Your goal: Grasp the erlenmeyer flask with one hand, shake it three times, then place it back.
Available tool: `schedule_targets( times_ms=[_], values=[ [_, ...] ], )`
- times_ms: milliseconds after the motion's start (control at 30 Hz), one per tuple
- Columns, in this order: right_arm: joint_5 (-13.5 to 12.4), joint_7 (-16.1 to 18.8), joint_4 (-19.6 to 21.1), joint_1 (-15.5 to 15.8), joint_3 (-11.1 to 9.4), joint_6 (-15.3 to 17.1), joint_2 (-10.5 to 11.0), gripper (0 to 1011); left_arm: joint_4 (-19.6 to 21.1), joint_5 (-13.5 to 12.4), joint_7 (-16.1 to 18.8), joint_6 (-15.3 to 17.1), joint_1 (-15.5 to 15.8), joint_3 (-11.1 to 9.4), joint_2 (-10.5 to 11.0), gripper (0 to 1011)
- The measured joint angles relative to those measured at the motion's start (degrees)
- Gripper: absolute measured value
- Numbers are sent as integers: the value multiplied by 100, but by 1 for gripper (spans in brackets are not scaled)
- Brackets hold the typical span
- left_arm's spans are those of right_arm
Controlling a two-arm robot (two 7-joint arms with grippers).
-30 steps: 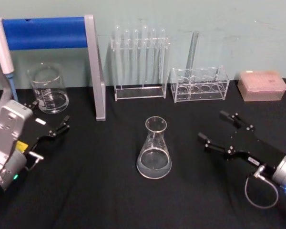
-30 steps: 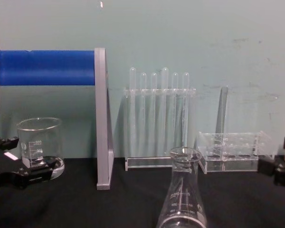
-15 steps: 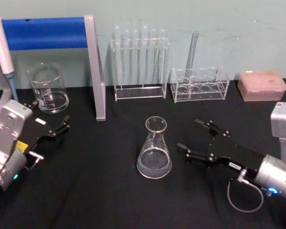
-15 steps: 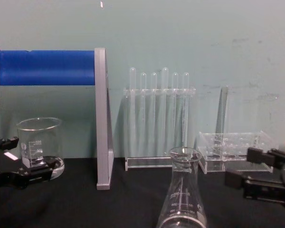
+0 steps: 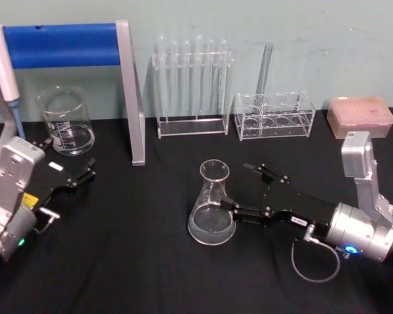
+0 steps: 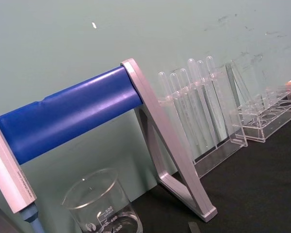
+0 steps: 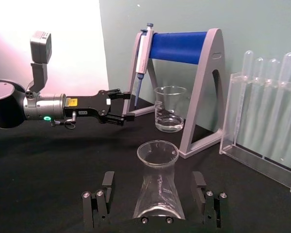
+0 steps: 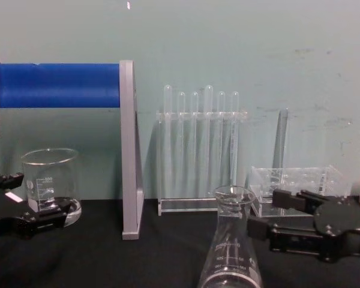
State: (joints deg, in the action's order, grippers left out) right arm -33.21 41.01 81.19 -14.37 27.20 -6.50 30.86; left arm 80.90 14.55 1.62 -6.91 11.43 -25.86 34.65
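The right gripper (image 5: 234, 186) has slid in from the right. Its wide-open fingers now sit just to the right of the erlenmeyer flask (image 5: 211, 210), holding nothing yet. The flask stands upright in the middle of the black table (image 5: 131, 255). The squeeze looks like the next step. The left gripper (image 7: 122, 105) waits open at the far left.

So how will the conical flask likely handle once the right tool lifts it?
Smooth clear glass, so the erlenmeyer flask is probably rigid, fragile and slippery. Its walls slope where the open right tool is about to straddle it, so it may slide downward when squeezed. The wide base should resist tipping. Left tool sits near the beaker.
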Motion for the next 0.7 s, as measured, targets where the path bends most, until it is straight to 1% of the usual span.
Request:
schedule_targets(
  times_ms=[333,700],
  values=[
    [142,7,-304,-282,152,35,-185,1000,0,0,0,0,0,0,0,1001],
    [271,13,-605,-509,276,34,-357,1000,0,0,0,0,0,0,0,1001]
  ],
)
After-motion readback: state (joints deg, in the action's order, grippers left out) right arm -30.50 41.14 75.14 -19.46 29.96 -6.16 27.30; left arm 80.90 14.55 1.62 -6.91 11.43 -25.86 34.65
